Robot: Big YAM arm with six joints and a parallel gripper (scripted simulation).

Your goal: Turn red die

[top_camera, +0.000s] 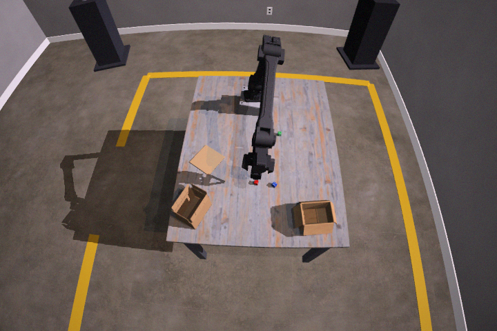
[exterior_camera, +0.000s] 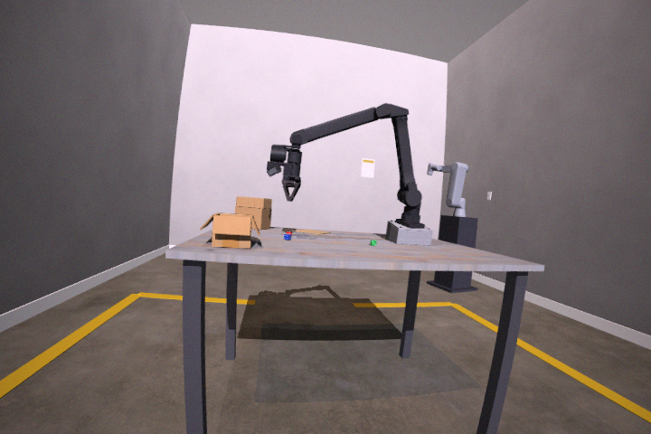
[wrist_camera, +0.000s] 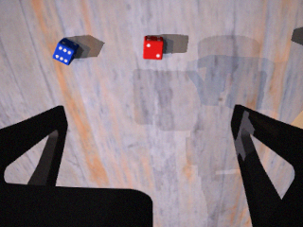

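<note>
dim room; hard shadows; curved, blocky edges

On the table (top_camera: 311, 116), seen from the top view with the arm's base (top_camera: 244, 102) at 12 o'clock, the mat (top_camera: 206, 158) lies toward 8 o'clock of the table's middle. One open box (top_camera: 190, 205) sits at 7 o'clock near the front edge, another box (top_camera: 315, 217) at 5 o'clock. Two dice (top_camera: 256, 182) (top_camera: 273, 184) lie near each other just before the gripper (top_camera: 258, 174), which hangs above them. A third die (top_camera: 279, 133) lies behind, beside the forearm.
</note>
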